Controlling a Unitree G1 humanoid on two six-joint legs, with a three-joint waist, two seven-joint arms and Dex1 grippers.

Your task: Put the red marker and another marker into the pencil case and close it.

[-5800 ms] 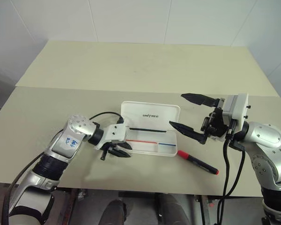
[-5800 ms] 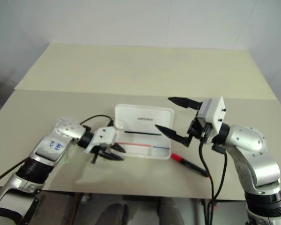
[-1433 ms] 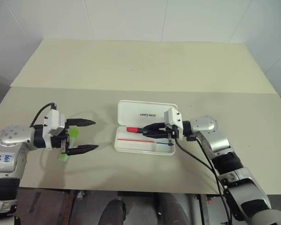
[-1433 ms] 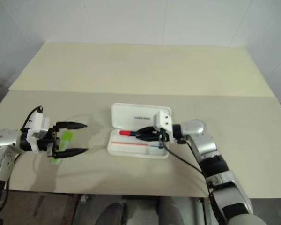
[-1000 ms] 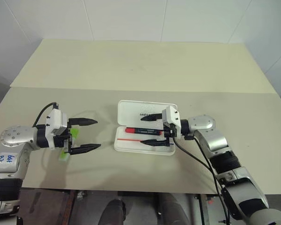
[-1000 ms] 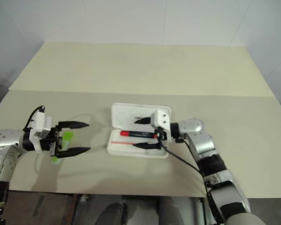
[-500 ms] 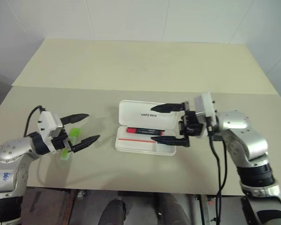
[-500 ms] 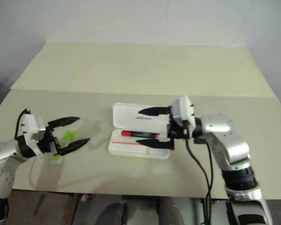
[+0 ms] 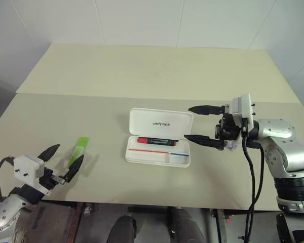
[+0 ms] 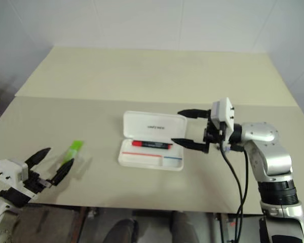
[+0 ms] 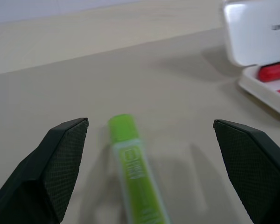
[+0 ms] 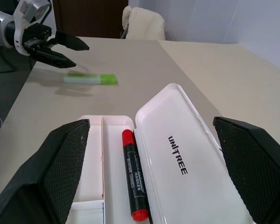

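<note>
the left gripper (image 9: 62,160) has its two black fingers spread wide with nothing between them, hovering at the near left corner of the table (image 9: 142,76). the green highlighter (image 9: 79,149) lies flat on the table just beyond those fingertips, apart from them, its long axis running roughly away from the robot. in the left wrist view the highlighter (image 11: 136,170) sits in the gap ahead of the spread fingers, touching neither.

the right gripper (image 9: 200,125) is likewise wide apart and empty (one finger over the far right corner of the lid, the other by the right end of the tray). it hangs just to the right of the pencil case (image 9: 159,135), pointing left toward it, and does not touch it as far as can be told.

the pencil case lies open near the middle of the table's front half, well apart from the highlighter. its lid (image 9: 162,122) is tilted up and leaning back on the far side, with dark lettering on it. the red marker (image 9: 157,140) lies inside the tray, along the edge next to the hinge, red cap toward the robot's left. a red-and-blue stripe (image 9: 154,151) runs along the tray floor nearer the robot. the right wrist view shows the marker (image 12: 135,181) lying in the tray beside the lid.
</note>
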